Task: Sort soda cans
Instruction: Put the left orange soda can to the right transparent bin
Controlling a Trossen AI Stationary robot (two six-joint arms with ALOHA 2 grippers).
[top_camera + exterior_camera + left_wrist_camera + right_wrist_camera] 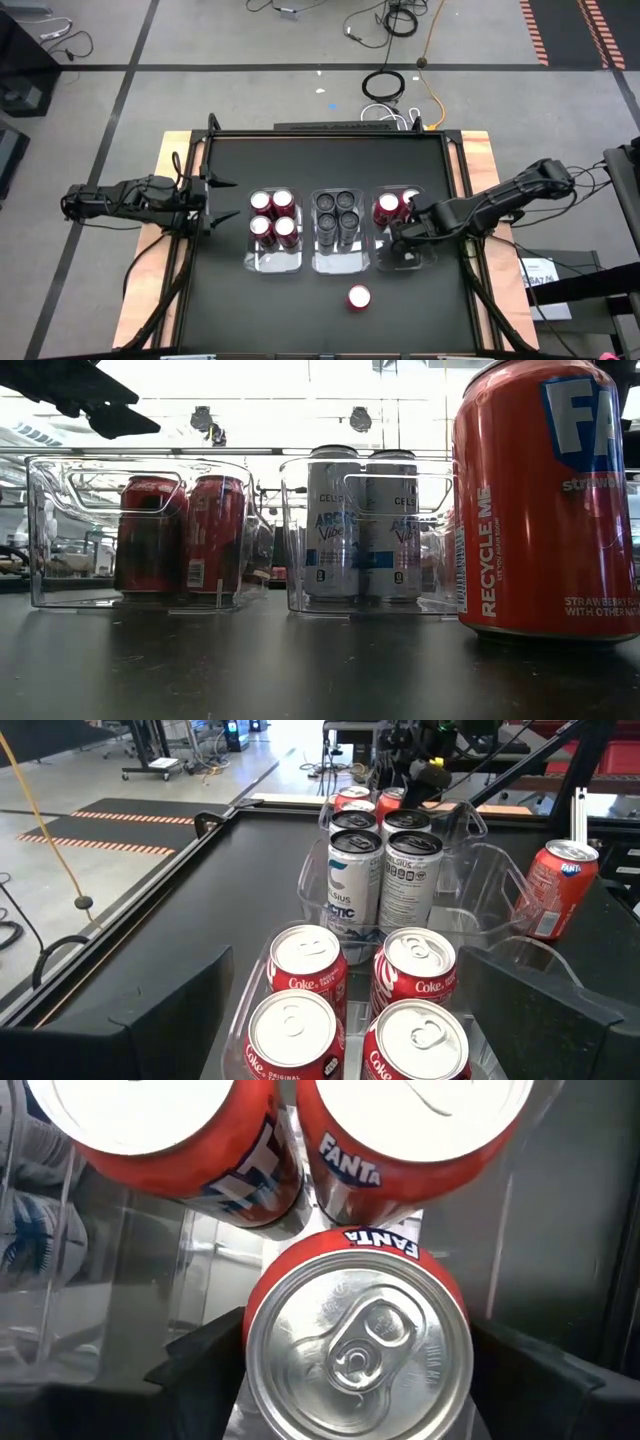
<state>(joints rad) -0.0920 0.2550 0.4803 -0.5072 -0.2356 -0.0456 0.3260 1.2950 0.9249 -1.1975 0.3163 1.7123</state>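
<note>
Three clear bins stand in a row mid-table. The left bin holds several red Coke cans. The middle bin holds several grey cans. The right bin holds red Fanta cans. One more red Fanta can stands upright alone on the table, nearer the near edge. My right gripper is down in the right bin's near half, shut on a Fanta can. My left gripper waits open, left of the left bin. My right gripper pinches a red Fanta can between its two fingers, one on each opposite side of the can's wall, just under the rim. The fingers come from above, pointing down. The can stands upright inside the right bin; its base is hidden.
Two Fanta cans stand close behind the held one, toward the far edge. The bin walls rise close to the right gripper. The black mat lies bare around the loose can. Wooden table strips flank the mat.
</note>
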